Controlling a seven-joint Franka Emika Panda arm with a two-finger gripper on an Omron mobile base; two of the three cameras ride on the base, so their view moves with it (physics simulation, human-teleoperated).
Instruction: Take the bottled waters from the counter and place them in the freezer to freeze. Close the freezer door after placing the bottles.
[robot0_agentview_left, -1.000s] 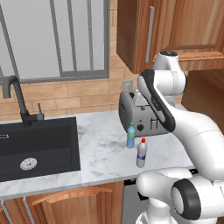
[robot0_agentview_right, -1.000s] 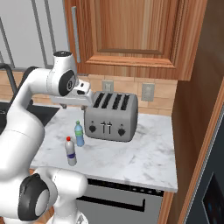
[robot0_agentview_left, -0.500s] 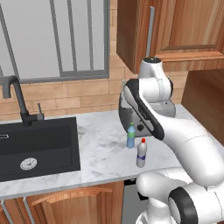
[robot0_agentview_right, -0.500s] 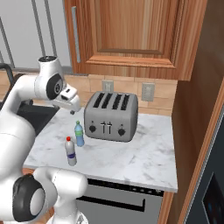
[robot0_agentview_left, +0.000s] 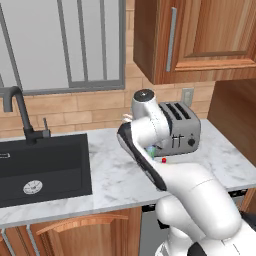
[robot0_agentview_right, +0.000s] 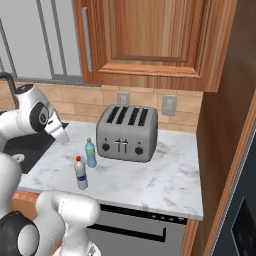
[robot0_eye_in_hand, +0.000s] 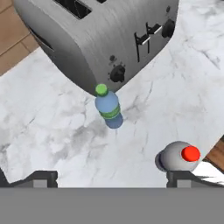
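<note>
Marble counter (robot0_eye_in_hand: 52, 127) below holds both upright bottles, the green-capped bottle (robot0_eye_in_hand: 107, 107) ahead of the wide-open, empty gripper (robot0_eye_in_hand: 111, 178) (toaster (robot0_eye_in_hand: 100, 39) just behind it), red-capped bottle (robot0_eye_in_hand: 179, 156) nearer, beside one fingertip.

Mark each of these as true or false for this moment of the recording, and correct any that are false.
1. Both bottles stand upright on the counter. True.
2. The green-capped bottle lies on its side in the sink. False: it stands on the marble just in front of the toaster.
3. The pincer is shut on the red-capped bottle. False: its fingers are spread wide in the hand view and hold nothing.
4. The toaster has four slots on top. True.
5. The red-capped bottle stands nearer the counter's front edge than the green-capped one. True.
6. The upper cabinet door hangs open. False: it is shut.
</note>
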